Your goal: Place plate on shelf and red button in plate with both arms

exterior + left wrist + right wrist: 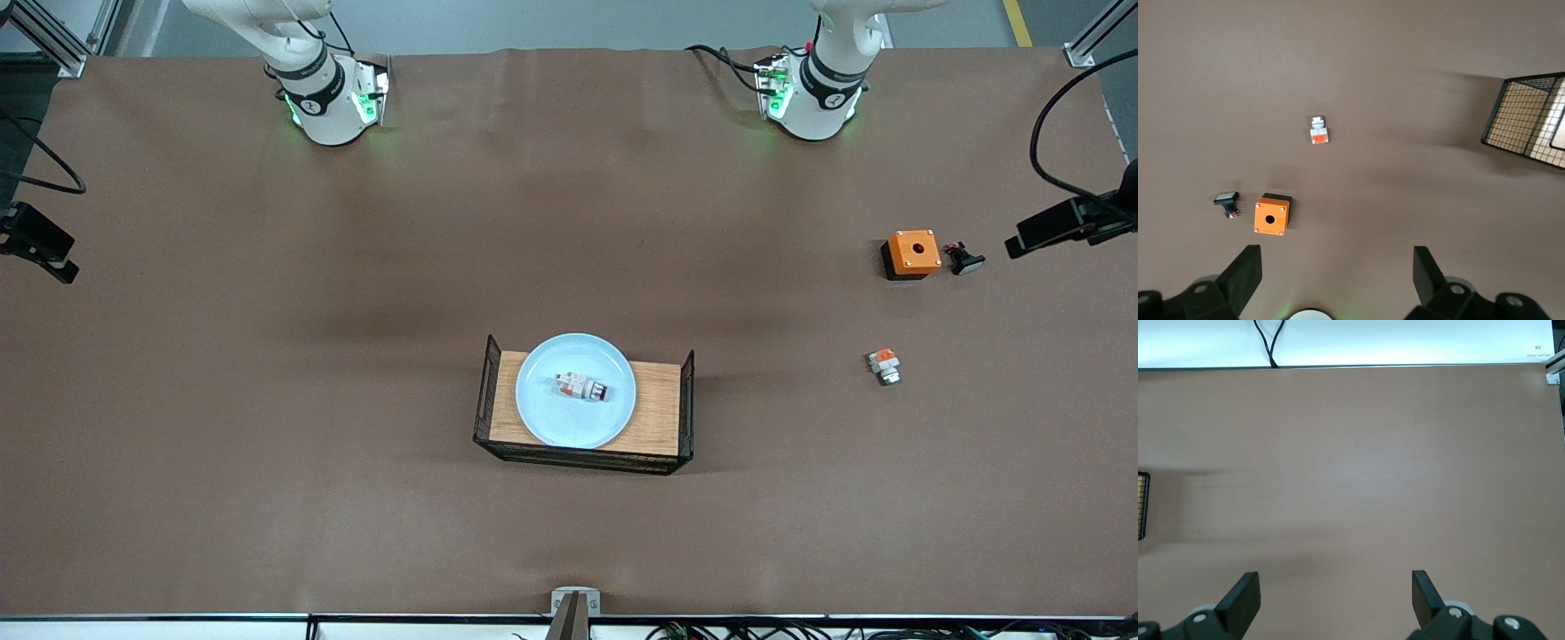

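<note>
Your two white arms are raised out toward the table's sides; the left black two-finger gripper (1333, 277) and the right black two-finger gripper (1336, 597) both hang with fingers spread wide.

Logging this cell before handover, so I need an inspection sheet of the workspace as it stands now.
Surface: brown table cover, slightly creased.
Job's things: plate on the wooden tray; red button lying in the plate.
Clutter: orange box, small black part, stubby white part, toward the left arm's end.
Grippers: left gripper and right gripper open, raised above the table.
Cables: black cable at that end.
Surroundings: side camera.
</note>
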### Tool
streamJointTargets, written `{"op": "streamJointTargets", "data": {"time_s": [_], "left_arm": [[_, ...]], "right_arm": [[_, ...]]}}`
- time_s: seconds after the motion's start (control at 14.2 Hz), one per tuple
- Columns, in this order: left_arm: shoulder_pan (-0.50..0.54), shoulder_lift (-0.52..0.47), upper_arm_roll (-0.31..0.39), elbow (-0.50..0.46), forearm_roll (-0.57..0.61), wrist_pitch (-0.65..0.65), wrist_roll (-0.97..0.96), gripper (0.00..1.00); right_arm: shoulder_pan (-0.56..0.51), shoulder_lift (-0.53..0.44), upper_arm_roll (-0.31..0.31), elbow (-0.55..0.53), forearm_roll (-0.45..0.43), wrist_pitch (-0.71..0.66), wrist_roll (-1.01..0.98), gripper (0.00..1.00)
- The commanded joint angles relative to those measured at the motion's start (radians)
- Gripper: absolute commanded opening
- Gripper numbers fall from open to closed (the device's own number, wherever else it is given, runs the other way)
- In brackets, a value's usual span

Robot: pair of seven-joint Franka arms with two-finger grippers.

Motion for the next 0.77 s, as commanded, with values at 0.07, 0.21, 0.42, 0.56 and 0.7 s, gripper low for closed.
{"op": "streamJointTargets", "data": {"time_s": [0.07, 0.21, 0.42, 0.56, 0.7], "left_arm": [[-0.008, -0.049, -0.018, -0.023, -0.005, -0.005, 0.002, 1.0], [-0.009, -0.029, -0.032, -0.026, -0.003, 0.041, 0.002, 1.0], [-0.009, 0.008, -0.032, -0.027, 0.0, 0.115, 0.002, 1.0], [-0.005, 0.032, -0.031, -0.029, 0.0, 0.17, 0.002, 1.0], [-0.009, 0.07, -0.031, -0.029, 0.003, 0.222, 0.002, 1.0]], "right_arm": [[0.0, 0.009, 0.003, 0.019, -0.013, -0.007, -0.001, 1.0], [0.005, 0.009, 0.003, 0.019, -0.013, -0.007, -0.001, 1.0], [0.005, 0.009, 0.003, 0.019, -0.013, -0.007, 0.001, 1.0], [0.005, 0.009, 0.003, 0.019, -0.013, -0.007, 0.001, 1.0], [0.005, 0.009, 0.003, 0.019, -0.013, -0.007, 0.001, 1.0]]}}
